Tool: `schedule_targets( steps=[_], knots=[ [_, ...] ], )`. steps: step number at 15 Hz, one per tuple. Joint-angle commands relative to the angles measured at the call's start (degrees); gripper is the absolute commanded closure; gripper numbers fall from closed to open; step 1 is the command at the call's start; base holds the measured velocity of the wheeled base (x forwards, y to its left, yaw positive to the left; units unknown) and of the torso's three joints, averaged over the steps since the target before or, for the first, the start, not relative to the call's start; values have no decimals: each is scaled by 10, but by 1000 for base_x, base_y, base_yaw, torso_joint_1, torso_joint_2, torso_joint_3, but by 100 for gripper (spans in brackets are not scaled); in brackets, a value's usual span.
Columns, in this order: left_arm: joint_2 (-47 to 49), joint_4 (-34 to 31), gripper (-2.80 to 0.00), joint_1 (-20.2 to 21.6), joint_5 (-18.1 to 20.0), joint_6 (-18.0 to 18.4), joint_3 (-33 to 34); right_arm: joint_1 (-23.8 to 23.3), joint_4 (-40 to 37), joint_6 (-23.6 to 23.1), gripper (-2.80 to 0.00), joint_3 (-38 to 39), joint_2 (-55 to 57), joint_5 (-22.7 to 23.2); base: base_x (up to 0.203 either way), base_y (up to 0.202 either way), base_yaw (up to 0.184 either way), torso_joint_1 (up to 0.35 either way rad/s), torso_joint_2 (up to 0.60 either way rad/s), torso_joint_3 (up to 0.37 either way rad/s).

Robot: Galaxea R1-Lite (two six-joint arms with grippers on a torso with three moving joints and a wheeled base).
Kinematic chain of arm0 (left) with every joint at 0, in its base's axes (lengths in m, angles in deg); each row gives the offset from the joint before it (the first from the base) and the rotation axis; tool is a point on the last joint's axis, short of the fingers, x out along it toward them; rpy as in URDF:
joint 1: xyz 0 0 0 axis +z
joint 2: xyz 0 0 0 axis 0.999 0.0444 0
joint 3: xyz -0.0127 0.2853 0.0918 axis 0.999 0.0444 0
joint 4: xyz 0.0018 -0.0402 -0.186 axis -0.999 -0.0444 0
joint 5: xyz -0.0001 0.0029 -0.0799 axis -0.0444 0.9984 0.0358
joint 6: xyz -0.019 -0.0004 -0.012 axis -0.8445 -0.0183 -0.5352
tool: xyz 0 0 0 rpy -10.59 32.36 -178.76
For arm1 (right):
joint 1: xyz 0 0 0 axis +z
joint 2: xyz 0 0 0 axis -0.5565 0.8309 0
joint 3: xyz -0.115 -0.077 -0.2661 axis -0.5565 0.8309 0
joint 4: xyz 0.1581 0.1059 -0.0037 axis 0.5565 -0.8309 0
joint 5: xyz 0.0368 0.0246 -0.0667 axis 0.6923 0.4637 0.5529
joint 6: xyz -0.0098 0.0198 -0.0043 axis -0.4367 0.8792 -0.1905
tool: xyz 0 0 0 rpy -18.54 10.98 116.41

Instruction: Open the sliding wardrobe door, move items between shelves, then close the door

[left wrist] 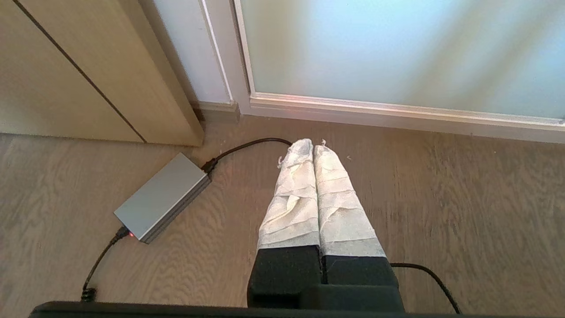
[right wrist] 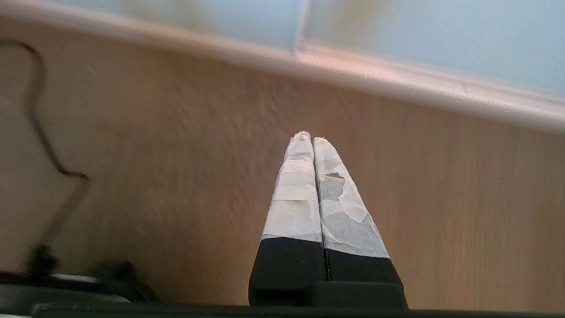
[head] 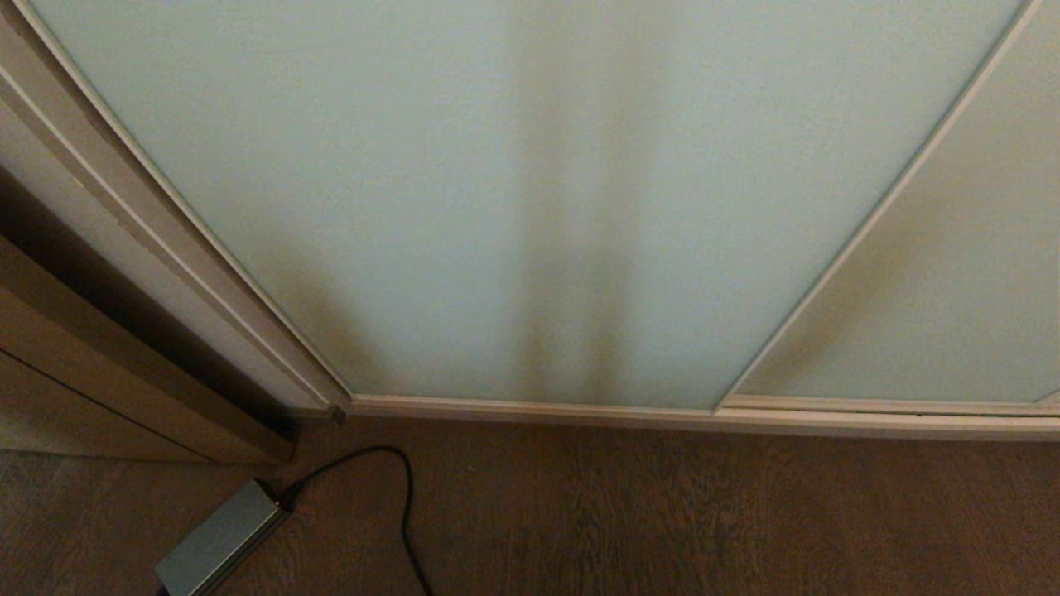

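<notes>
My head camera shows the sliding wardrobe door (head: 513, 199), drawn across at twelve o'clock; neither arm appears. Wrist cameras show the left gripper (left wrist: 313, 143) and right gripper (right wrist: 311, 137) pinched together, empty, above the floor (left wrist: 441, 198).

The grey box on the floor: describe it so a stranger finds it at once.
Start at the sliding wardrobe door. On the wooden floor by its left bottom corner lies the grey box. It is flat, metallic, with a black cable plugged in.

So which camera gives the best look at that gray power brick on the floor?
The left wrist view: the whole gray power brick shows, both cables attached. The head view cuts it off at the bottom edge; the right wrist view doesn't clearly show it.
</notes>
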Motion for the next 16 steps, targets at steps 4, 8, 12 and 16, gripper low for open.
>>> schedule_targets(
  steps=[4,8,12,16],
  knots=[
    [1,0,0,0,0,0,0,-1,28,29,0,155,-203,-13,0,0,0,0,0,0],
    [0,0,0,0,0,0,0,-4,147,23,0,218,-212,-12,0,0,0,0,0,0],
    [1,0,0,0,0,0,0,-4,154,20,0,222,-212,-8,0,0,0,0,0,0],
    [1,0,0,0,0,0,0,-4,158,72,0,223,-212,-15,0,0,0,0,0,0]
  ],
)
